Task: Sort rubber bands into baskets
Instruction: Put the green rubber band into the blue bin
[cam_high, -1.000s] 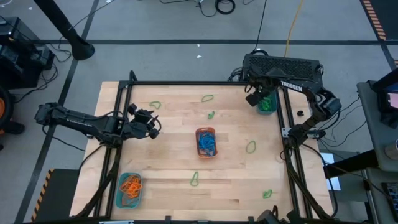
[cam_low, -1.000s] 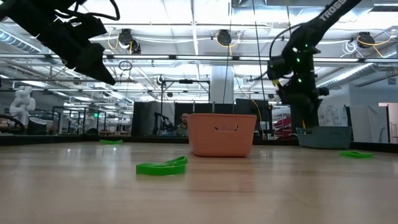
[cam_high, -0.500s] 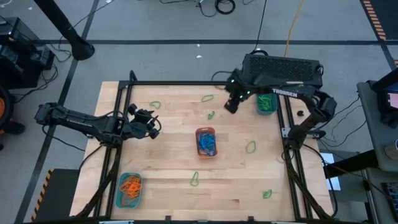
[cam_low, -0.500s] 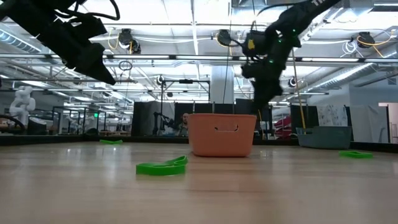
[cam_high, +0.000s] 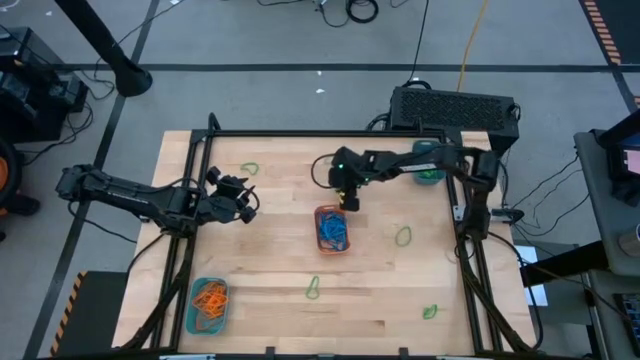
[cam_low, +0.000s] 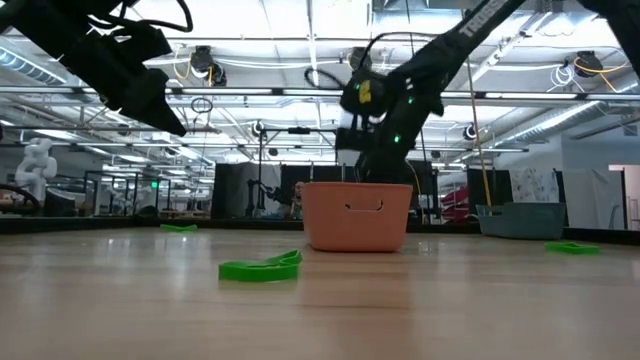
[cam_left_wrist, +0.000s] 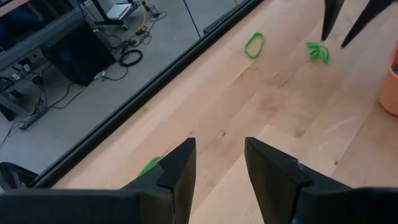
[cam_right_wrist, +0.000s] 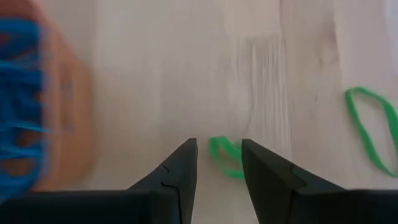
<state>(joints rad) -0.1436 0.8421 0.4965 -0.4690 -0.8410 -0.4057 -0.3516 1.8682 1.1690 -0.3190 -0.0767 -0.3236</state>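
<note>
Right end effector (cam_high: 349, 199): reaches out over the middle of the counter (cam_high: 270, 270), hanging just beyond the far rim of the orange basket (cam_high: 332, 228). Its fingers (cam_right_wrist: 180, 171) are spread with nothing between them; a green rubber band (cam_right_wrist: 225, 156) lies on the wood below the gap.

Left end effector (cam_high: 247, 204): held over the left half of the counter, well apart from the orange basket. Fingers spread, holding nothing.

Items, nearest edge first:

- Teal basket with orange bands (cam_high: 208, 305): near-left corner of the counter, filled with a tangle of orange loops.
- Green band, near edge (cam_high: 313, 289): loose on the wood, roughly midway along the near edge. In the low view it is the flat green loop (cam_low: 262, 267) in front of the orange basket.
- Green band, near-right corner (cam_high: 430, 312): loose on the wood.
- Orange basket: centre of the counter, holding blue rubber bands (cam_high: 334, 231).
- Green band, right side (cam_high: 404, 237): loose on the wood, between the orange basket and the right edge.
- Green band, far-left area (cam_high: 249, 169): loose on the wood near the far edge.
- Teal basket with green bands (cam_high: 428, 165): far-right corner, partly covered by the right arm.

Beyond the counter: a black box (cam_high: 455, 108) just past the far-right corner, and cables on the floor.
</note>
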